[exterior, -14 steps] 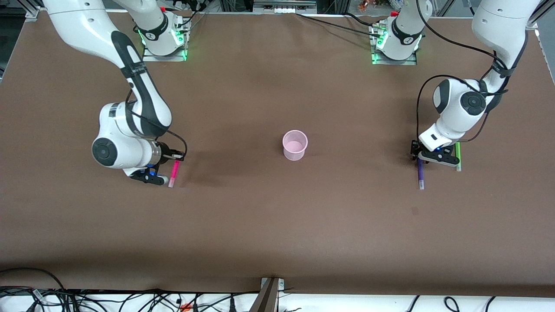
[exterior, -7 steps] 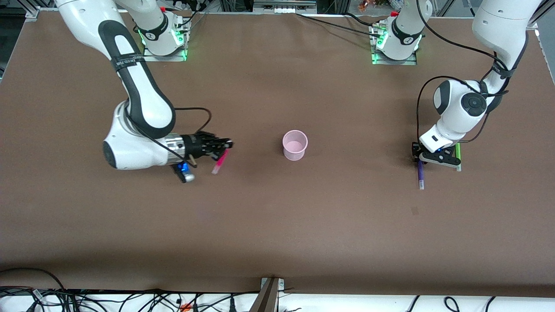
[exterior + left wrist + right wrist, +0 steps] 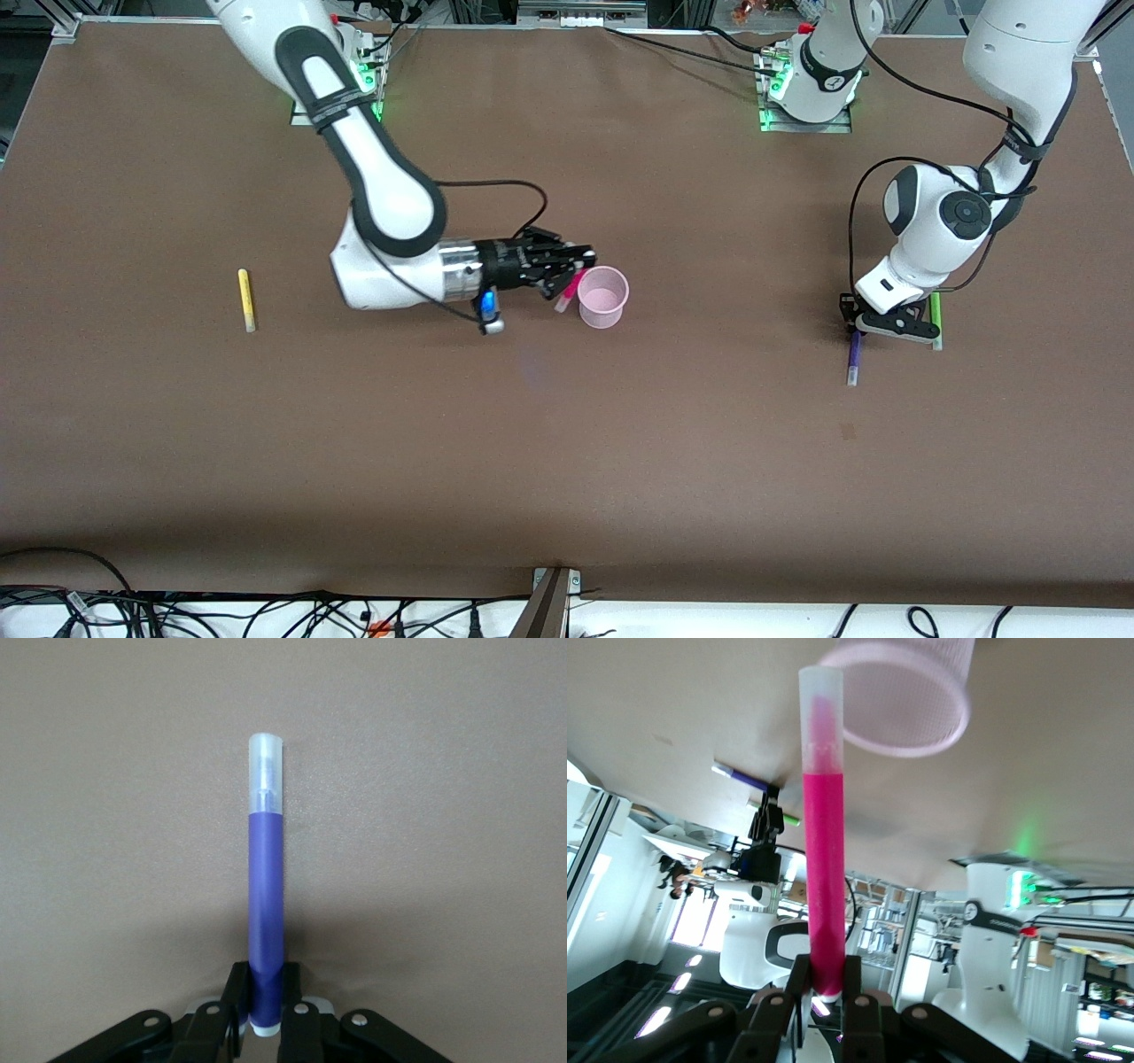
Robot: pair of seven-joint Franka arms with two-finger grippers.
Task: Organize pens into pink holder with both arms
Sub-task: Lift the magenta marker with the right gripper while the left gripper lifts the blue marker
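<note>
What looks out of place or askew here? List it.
Nothing stands out. The pink holder stands upright and empty. The right gripper holds the magenta pen beside its rim. The left gripper is shut on the purple pen, low at the table. The green pen and yellow pen lie flat.

The pink holder (image 3: 603,297) stands alone mid-worktop (image 3: 567,461), but the right end effector (image 3: 574,276) with its magenta pen (image 3: 564,299) crowds the rim on the side toward the right arm's end. From the holder toward the left arm's end the way is open as far as the left end effector (image 3: 858,330), clamped low on the purple pen (image 3: 853,356), the green pen (image 3: 935,321) just beside it. Nearer the front camera than the holder, bare worktop.
</note>
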